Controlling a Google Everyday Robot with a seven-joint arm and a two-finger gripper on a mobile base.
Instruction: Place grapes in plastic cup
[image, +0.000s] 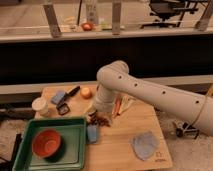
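Observation:
The grapes (102, 119), a small dark red bunch, lie on the wooden table just below the end of my white arm. My gripper (96, 115) is mostly hidden behind the arm's wrist, so contact with the grapes cannot be judged. The plastic cup (93, 133), translucent light blue, stands just in front of the grapes, beside the right rim of the green tray.
A green tray (70, 159) at front left holds an orange bowl (46, 143). A cream container (40, 106), a blue sponge (58, 97), a black-handled tool (73, 91) and an orange fruit (86, 92) sit at the back left. A blue cloth (145, 145) lies front right.

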